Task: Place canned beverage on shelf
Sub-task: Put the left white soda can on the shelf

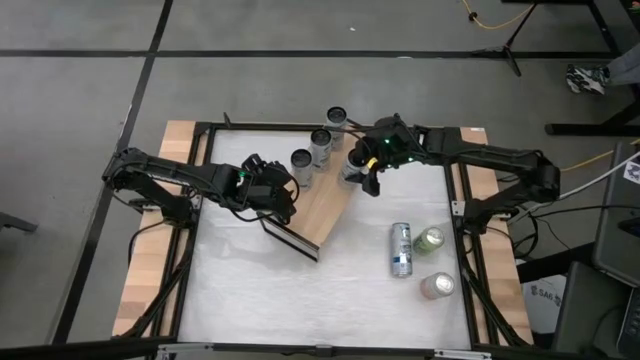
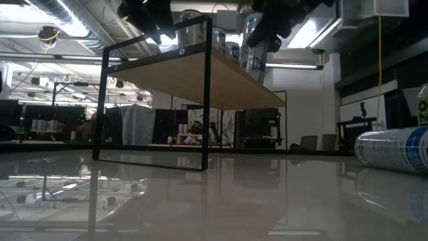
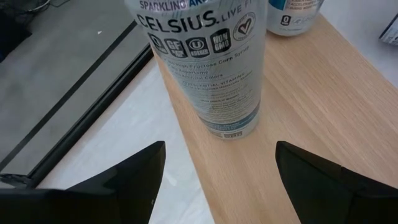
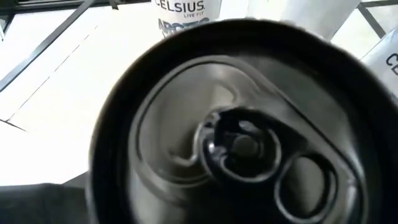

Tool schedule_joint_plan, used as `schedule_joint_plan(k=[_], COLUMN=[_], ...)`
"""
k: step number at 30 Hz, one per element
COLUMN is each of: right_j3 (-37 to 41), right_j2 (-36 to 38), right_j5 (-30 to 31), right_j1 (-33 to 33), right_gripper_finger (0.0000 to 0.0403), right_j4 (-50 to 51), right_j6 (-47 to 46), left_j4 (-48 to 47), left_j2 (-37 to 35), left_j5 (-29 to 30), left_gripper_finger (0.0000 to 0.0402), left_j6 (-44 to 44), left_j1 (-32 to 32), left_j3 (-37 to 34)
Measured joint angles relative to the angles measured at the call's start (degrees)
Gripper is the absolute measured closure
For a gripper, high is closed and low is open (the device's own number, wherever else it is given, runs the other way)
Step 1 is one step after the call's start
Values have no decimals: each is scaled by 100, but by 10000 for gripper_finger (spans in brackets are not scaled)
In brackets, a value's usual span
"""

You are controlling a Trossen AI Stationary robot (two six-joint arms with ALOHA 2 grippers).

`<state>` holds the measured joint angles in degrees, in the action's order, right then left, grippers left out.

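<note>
Placing step underway: right gripper clamped on Celsius can over right edge of shelf. Left gripper spread wide in front of shelved can. Next likely: lower upright, release.

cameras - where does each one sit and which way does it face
High view: above the table, looking straight down; both arms, shelf, left claw, right claw.
Low view: at tabletop height, looking level under the shelf into the room; arms enter from above.
Left wrist view: behind its own open fingers, facing a can.
Right wrist view: directly over a can top.
All four views show cans.
</note>
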<state>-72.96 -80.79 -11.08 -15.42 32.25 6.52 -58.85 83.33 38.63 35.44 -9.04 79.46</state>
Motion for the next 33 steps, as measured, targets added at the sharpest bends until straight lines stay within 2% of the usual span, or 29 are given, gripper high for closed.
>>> schedule_joint_plan(k=[9, 19, 25, 33], right_j3=[3, -208, -907, -1776], right_j2=[-4, -4, -4, 0], right_j5=[10, 10, 10, 62], right_j1=[0, 0, 0, 0], right_gripper_finger=[84, 84, 84, 84], right_j4=[-291, -127, 697, 1738], right_j6=[0, 0, 157, 382], left_j4=[2, 4, 4, 28], left_j2=[0, 0, 0, 0], left_j5=[0, 0, -114, -595], left_gripper_finger=[102, 102, 102, 102], left_j6=[0, 0, -2, -2], left_j1=[0, 0, 0, -1], left_j3=[0, 0, 0, 0])
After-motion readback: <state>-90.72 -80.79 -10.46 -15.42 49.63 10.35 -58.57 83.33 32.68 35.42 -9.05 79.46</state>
